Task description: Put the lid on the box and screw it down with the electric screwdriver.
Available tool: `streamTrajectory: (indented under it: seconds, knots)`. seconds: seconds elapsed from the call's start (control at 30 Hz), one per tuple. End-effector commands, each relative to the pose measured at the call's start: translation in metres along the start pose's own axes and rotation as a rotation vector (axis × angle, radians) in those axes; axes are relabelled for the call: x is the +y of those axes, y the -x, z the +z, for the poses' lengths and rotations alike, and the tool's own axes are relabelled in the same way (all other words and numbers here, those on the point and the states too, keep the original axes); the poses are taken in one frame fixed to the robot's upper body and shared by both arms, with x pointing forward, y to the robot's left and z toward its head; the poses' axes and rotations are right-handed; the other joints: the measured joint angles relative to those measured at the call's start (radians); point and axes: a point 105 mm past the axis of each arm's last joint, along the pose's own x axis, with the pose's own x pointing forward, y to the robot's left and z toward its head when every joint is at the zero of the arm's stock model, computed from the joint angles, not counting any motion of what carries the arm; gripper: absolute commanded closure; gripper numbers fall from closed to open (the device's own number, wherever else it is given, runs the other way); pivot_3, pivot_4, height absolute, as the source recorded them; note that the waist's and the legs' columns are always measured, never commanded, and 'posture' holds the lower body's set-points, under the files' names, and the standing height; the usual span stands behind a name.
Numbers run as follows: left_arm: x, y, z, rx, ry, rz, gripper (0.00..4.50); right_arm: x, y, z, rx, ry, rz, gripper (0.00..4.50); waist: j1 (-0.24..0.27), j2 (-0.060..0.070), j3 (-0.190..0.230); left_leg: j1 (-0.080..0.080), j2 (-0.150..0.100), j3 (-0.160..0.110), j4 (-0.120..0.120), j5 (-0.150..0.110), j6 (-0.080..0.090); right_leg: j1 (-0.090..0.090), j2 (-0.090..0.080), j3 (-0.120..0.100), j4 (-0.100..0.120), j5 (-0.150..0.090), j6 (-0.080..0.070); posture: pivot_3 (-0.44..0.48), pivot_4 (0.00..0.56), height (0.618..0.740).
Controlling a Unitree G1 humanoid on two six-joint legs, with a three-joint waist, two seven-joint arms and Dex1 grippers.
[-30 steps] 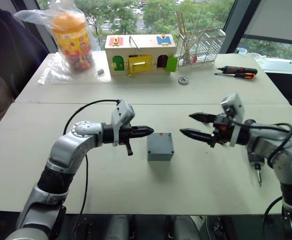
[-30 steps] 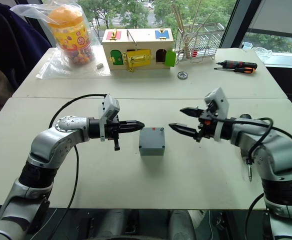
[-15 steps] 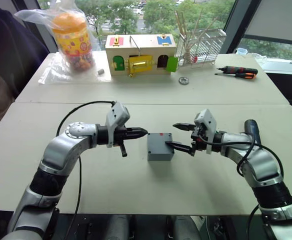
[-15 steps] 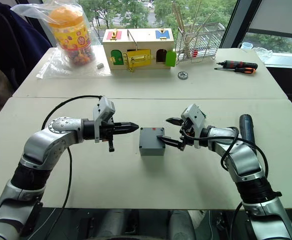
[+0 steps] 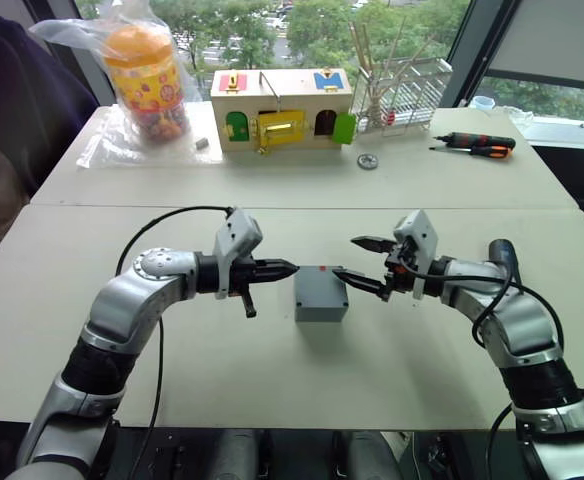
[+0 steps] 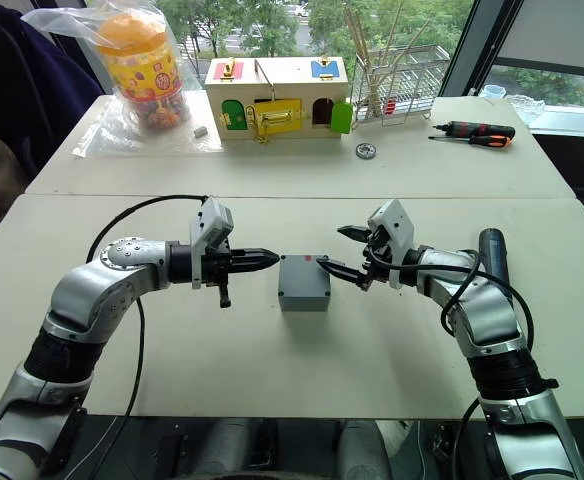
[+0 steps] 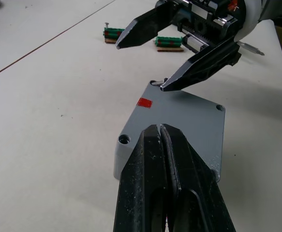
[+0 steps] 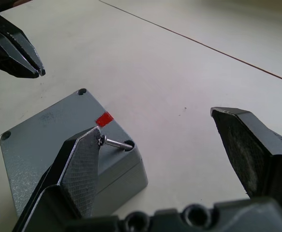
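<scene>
The grey box (image 5: 319, 310) stands mid-table with the lid (image 5: 318, 284) lying on top; a red mark (image 7: 144, 102) shows on the lid. A small screw (image 8: 114, 142) leans in a corner hole of the lid, its head touching one fingertip (image 8: 93, 136) of my right gripper. My right gripper (image 5: 347, 258) is open at the box's right top edge, holding nothing. Just left of the box, my left gripper (image 5: 290, 267) is shut and empty, pointing at it. The electric screwdriver (image 5: 502, 255) lies on the table behind my right forearm.
At the back stand a wooden box with coloured doors (image 5: 280, 108), a bagged jar (image 5: 147, 75) and a wire rack (image 5: 402, 90). A hand screwdriver (image 5: 477, 143) and a small round metal part (image 5: 367, 160) lie back right. Small green pieces (image 7: 114, 35) lie beyond the box. A person (image 5: 2, 120) sits left.
My right arm swung in from the right to the box, and its open gripper now rests a fingertip at the lid's corner screw. My left gripper stayed shut, drifting slightly.
</scene>
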Motion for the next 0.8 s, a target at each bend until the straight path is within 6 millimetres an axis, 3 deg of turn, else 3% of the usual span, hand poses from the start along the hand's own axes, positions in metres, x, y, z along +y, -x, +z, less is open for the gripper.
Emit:
streamTrajectory:
  seconds: [0.03, 0.63, 0.8]
  knots:
    - [-0.003, -0.001, 0.008, -0.019, -0.037, -0.008, 4.50, -0.003, 0.001, 0.012, -0.040, 0.027, -0.013, 0.61, 0.000, 0.000, 0.000, 0.000, 0.000, 0.000, 0.000, 0.000, 0.000, 0.000, 0.000, 0.000, 0.000, 0.000, 0.000, 0.000, 0.150, 0.706]
    - [-0.006, -0.003, 0.005, -0.012, -0.038, -0.016, 4.50, -0.009, 0.000, 0.018, -0.070, 0.029, -0.041, 0.61, 0.000, 0.000, 0.000, 0.000, 0.000, 0.000, 0.000, 0.000, 0.000, 0.000, 0.000, 0.000, 0.000, 0.000, 0.000, 0.000, 0.150, 0.706]
    - [-0.005, -0.003, 0.004, -0.012, -0.038, -0.017, 4.50, -0.011, 0.004, 0.034, -0.168, -0.067, -0.052, 0.61, 0.000, 0.000, 0.000, 0.000, 0.000, 0.000, 0.000, 0.000, 0.000, 0.000, 0.000, 0.000, 0.000, 0.000, 0.000, 0.000, 0.150, 0.706]
